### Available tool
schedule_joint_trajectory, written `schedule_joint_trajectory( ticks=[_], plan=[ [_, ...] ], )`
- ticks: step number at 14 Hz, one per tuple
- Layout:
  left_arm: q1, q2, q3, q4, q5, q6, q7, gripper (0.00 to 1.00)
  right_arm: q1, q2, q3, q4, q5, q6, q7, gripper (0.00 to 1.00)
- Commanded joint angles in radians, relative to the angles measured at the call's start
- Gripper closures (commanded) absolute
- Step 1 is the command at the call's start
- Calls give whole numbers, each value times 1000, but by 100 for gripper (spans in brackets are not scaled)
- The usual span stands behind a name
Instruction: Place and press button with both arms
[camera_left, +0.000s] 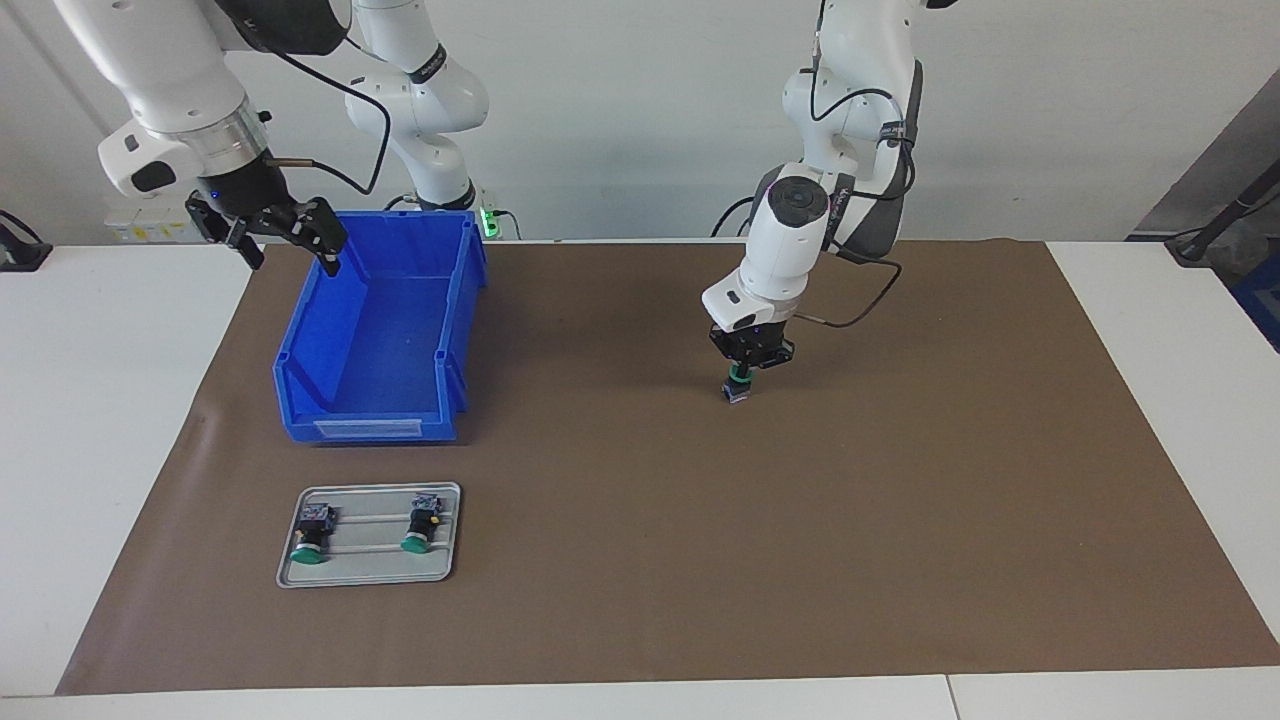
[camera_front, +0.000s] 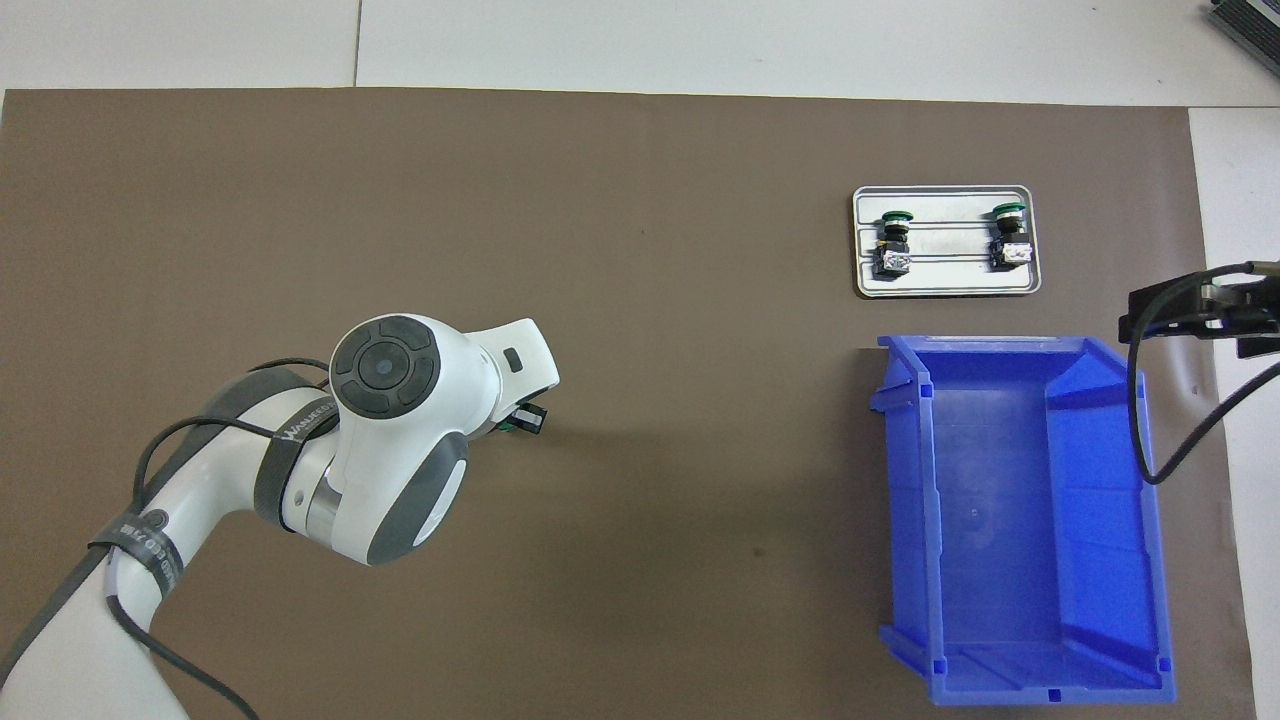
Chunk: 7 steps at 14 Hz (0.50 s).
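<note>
The button (camera_left: 738, 386) hangs in my left gripper (camera_left: 741, 377), fingers clamped on its black body, green cap up under the fingers and grey block down, just over the brown mat (camera_left: 900, 500) near its middle. To place it well, I judge I should lower straight, seat the block flat, then let go gently so it stands. From it, the blue bin (camera_left: 380, 330) sits at nine o'clock in the facing view, the tray (camera_left: 370, 575) with two spare buttons (camera_left: 312, 535) at eight. My right gripper (camera_left: 290, 235) waits spread wide and empty over the bin's edge.
</note>
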Motion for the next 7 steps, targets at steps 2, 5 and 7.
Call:
schedule_joint_trajectory(
  ticks=[2,5,7],
  plan=[
    [-14,10,14,52,25,-85,-22,100,-4,-22,1,-24,20,-1,9,0],
    [-2,-24,15,100,25,-170,-20,100,-4,-22,1,-24,20,-1,9,0],
    [11,-55,29,101,24,-193,-20,100,-4,-23,1,-24,20,-1,9,0]
  ],
)
